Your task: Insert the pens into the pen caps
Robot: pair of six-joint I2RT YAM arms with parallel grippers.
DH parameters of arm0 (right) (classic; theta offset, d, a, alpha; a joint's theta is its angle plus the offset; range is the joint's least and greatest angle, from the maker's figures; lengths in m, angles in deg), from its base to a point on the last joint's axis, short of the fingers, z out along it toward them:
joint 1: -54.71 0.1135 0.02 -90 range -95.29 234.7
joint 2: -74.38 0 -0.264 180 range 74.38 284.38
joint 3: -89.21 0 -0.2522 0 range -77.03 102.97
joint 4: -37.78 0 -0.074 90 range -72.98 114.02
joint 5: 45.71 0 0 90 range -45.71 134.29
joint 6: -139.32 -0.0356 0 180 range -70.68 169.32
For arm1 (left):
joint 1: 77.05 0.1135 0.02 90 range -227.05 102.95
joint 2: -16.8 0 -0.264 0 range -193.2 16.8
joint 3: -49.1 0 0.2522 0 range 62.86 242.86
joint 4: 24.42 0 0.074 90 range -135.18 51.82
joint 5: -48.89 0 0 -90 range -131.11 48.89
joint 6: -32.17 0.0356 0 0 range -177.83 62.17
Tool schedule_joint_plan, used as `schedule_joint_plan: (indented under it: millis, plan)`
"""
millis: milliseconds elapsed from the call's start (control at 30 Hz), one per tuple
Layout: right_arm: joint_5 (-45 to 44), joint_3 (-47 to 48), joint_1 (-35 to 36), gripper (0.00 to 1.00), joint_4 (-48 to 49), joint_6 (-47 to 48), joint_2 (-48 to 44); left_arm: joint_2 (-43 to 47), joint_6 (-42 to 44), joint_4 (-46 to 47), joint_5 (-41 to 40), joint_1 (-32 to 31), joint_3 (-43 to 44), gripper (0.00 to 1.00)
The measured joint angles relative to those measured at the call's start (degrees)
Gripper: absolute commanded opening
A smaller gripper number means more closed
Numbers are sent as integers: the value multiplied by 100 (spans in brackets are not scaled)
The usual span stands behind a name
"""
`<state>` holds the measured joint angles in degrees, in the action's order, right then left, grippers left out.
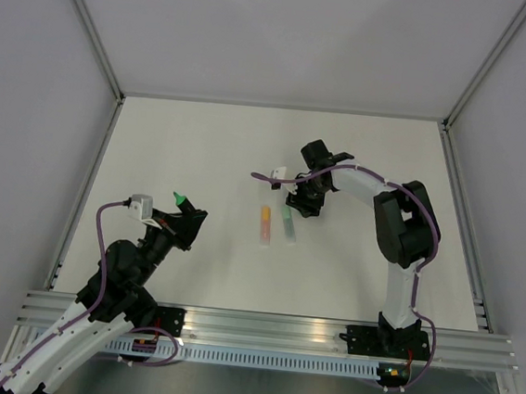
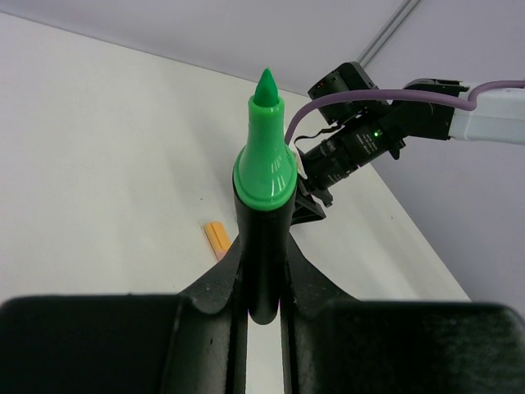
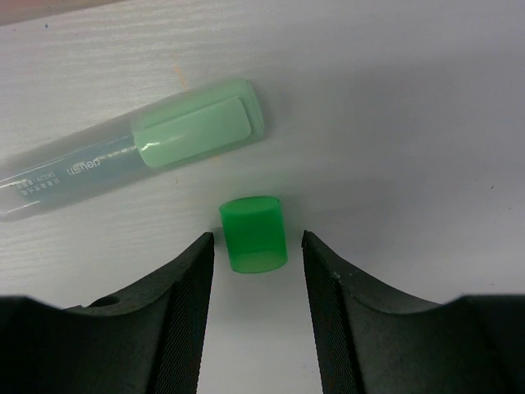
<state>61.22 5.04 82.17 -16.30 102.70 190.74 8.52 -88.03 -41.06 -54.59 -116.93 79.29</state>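
My left gripper is shut on a black-barrelled pen whose uncapped green tip points up and away; in the top view the left gripper holds it above the table's left side. My right gripper is open, low over the table, with a small bright green cap between its fingertips, not touching them. A pale pen with a green cap lies just beyond it. In the top view the right gripper hangs over the pale green pen, beside an orange pen.
The orange pen's end shows on the table in the left wrist view, with the right arm behind it. White walls and an aluminium frame enclose the table. A rail runs along the near edge.
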Motion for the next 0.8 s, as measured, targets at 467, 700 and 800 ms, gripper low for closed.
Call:
schedule_joint_plan:
  millis: [467, 700, 800]
  plan:
    - [24, 114, 0, 53, -109, -7, 79, -26, -2, 2, 2, 0, 0, 2]
    - [68, 192, 0, 53, -151, -9, 136, -35, -2, 2, 4, 0, 0, 2]
    - [83, 216, -9, 52, -175, -13, 155, -35, -2, 2, 4, 0, 0, 2]
